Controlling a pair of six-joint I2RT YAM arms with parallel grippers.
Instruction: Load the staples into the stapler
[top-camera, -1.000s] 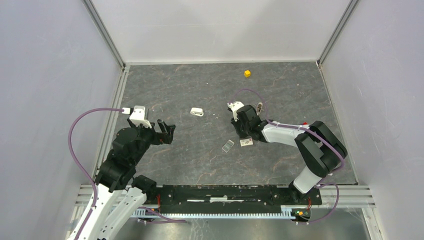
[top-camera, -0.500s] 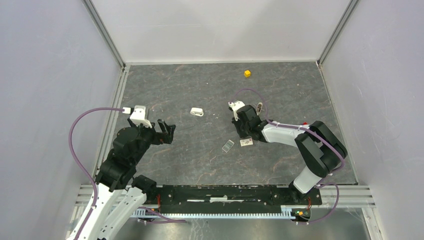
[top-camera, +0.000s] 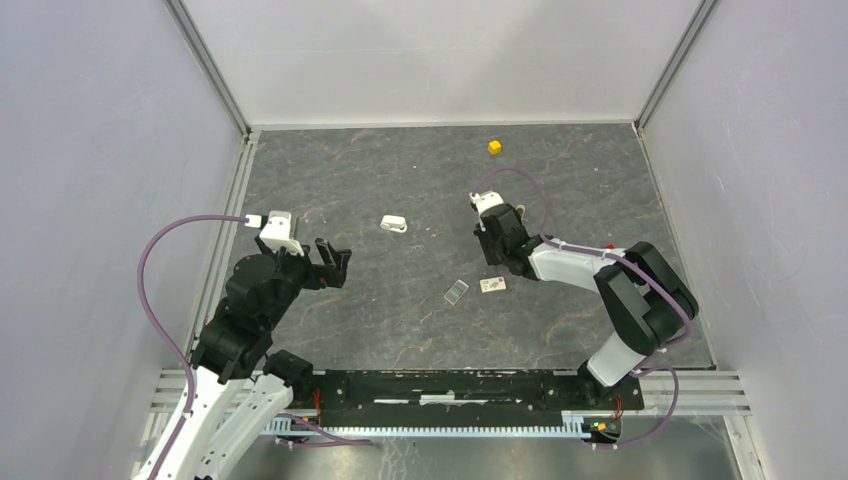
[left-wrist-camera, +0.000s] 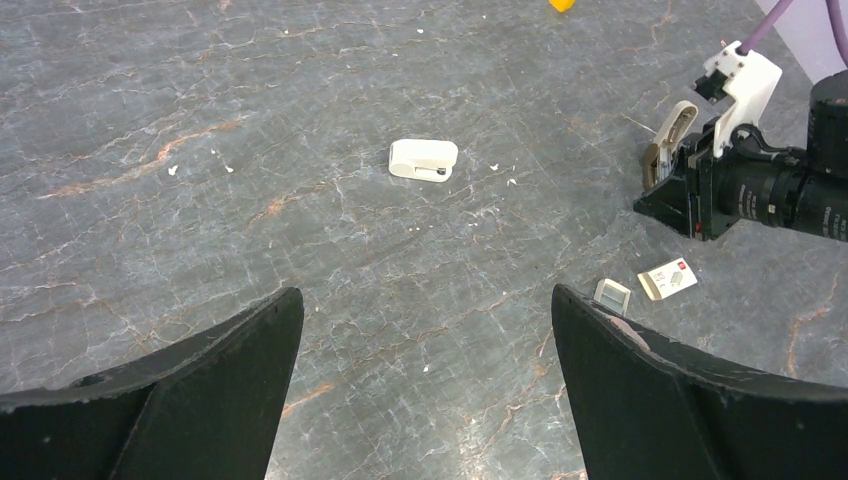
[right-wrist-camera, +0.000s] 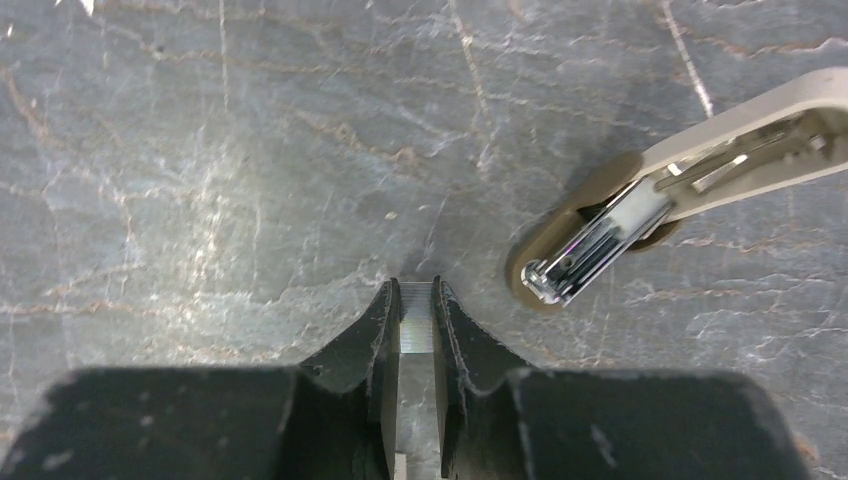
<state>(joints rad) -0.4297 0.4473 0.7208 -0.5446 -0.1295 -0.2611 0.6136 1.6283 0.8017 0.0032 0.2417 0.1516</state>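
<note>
Clamping a thin silvery strip of staples (right-wrist-camera: 416, 322) between them, the right fingers (right-wrist-camera: 386, 318) point down at the desk (right-wrist-camera: 200, 150). Just ahead, to their right, lies the stapler (right-wrist-camera: 640, 205), hinged open and not touching them. The left fingers (left-wrist-camera: 230, 360) stand wide apart, well away.

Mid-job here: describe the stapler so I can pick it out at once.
On the dark stone table, find the right gripper, right of centre. The stapler lies just beside it, untouched. Unlike the small white block mid-table, it is hinged open, metal channel showing.
</note>
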